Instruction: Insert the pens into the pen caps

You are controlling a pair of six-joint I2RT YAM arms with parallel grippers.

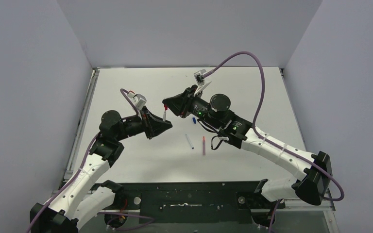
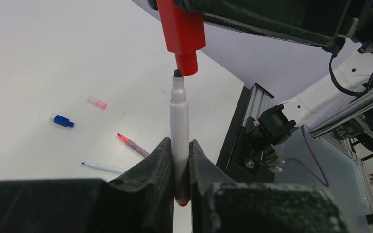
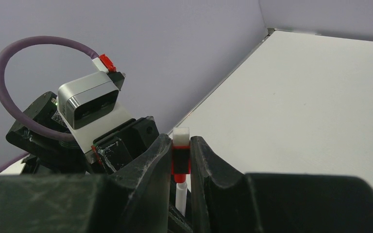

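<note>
The red-tipped pen (image 2: 179, 121) stood clear of the table, its dark nib at the open mouth of the red cap (image 2: 183, 36). I could not tell whether they touched. I judged the pen light, stiff and smooth-barrelled, so liable to slide or pivot under end load. A hold low on the barrel suited it.

The left gripper (image 2: 179, 148) pinched the whitish barrel near its red end. The right gripper (image 3: 180, 145) was clamped on the red cap's squared body. Both claws were matte black moulded plastic.

On the white matte table (image 2: 29, 58) lay the blue cap (image 2: 62, 121), the pale pink cap (image 2: 97, 102), the pinkish-red pen (image 2: 133, 144) and the blue-tipped pen (image 2: 102, 167), all apart from one another.
</note>
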